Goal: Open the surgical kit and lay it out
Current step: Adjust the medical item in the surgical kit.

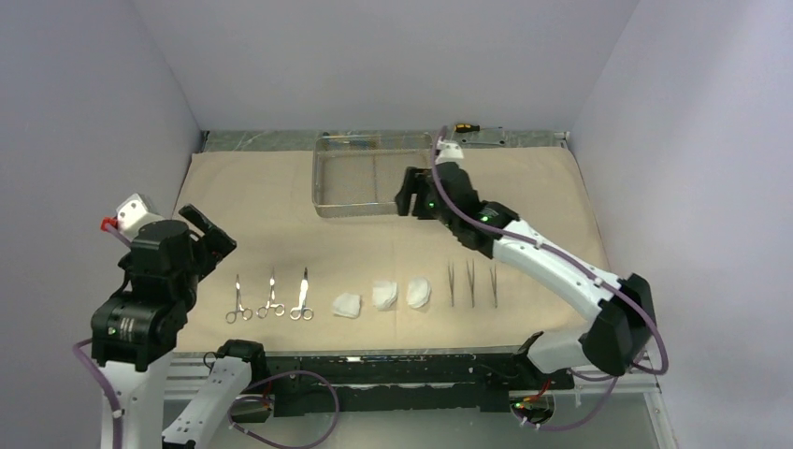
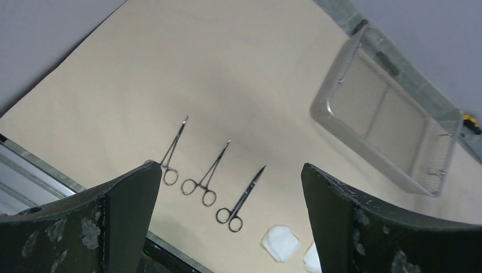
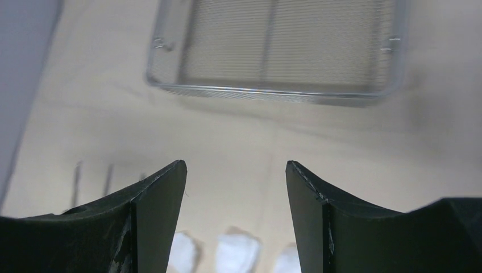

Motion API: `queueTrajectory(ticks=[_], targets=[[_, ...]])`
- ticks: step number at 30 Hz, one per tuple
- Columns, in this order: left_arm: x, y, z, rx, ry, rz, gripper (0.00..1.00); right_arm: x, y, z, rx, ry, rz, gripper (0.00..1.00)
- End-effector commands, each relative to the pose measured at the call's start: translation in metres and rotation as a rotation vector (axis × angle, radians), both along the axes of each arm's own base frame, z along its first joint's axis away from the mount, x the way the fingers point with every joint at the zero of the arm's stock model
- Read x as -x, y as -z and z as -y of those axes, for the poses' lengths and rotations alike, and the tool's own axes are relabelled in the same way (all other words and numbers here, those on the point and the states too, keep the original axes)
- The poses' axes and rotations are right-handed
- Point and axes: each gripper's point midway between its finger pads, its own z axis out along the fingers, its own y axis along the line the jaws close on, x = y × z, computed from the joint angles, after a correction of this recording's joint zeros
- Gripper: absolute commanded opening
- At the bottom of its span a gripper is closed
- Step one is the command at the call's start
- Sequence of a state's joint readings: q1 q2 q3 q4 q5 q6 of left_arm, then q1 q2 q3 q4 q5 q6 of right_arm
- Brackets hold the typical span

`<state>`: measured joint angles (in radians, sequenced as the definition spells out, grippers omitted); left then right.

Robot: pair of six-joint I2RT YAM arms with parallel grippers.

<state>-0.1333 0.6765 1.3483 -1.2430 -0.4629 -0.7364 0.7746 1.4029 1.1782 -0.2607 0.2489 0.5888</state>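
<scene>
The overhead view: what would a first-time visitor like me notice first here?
Probably the tidy row on the beige cloth, near its front edge: two steel clamps and a pair of scissors at left, three white gauze pads in the middle, three slim tweezers at right. Behind them sits a wire-mesh tray, with the right gripper open beside its right end, while the left gripper hangs open at the cloth's left.

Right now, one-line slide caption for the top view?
Clamps, scissors, gauze pads, tweezers rowed on the cloth; mesh tray behind; left tool and right tool open.
</scene>
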Motion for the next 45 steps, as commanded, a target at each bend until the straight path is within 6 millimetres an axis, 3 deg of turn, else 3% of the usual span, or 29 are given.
queueTrajectory(ticks=[1, 5, 9, 14, 19, 24, 31, 38, 45], targets=[[-0.023, 0.012, -0.010, -0.051, -0.058, -0.002, 0.99, -0.004, 0.023, 0.068, 0.211, 0.087, -0.013, 0.68], [-0.033, 0.043, -0.013, -0.053, -0.108, -0.112, 0.97, -0.016, 0.040, 0.106, 0.239, 0.185, -0.073, 0.67], [-0.032, 0.066, -0.011, -0.020, -0.152, -0.195, 0.93, -0.031, 0.048, 0.128, 0.253, 0.238, -0.109, 0.67], [-0.022, 0.090, -0.009, 0.028, -0.198, -0.276, 0.89, -0.047, 0.056, 0.141, 0.274, 0.255, -0.146, 0.65], [-0.004, 0.146, 0.002, 0.137, -0.300, -0.459, 0.75, -0.054, 0.057, 0.144, 0.235, 0.273, -0.156, 0.63], [-0.023, 0.192, 0.013, 0.269, -0.299, -0.569, 0.71, -0.058, 0.055, 0.151, 0.219, 0.287, -0.158, 0.62], [-0.053, 0.241, -0.004, 0.574, -0.364, -0.573, 0.67, -0.060, 0.053, 0.171, 0.228, 0.330, -0.146, 0.62], [-0.047, 0.250, -0.027, 0.616, -0.505, -0.624, 0.81, -0.064, 0.057, 0.185, 0.204, 0.368, -0.154, 0.62], [-0.034, 0.259, -0.033, 0.647, -0.585, -0.612, 0.80, -0.073, 0.059, 0.184, 0.172, 0.367, -0.170, 0.62]])
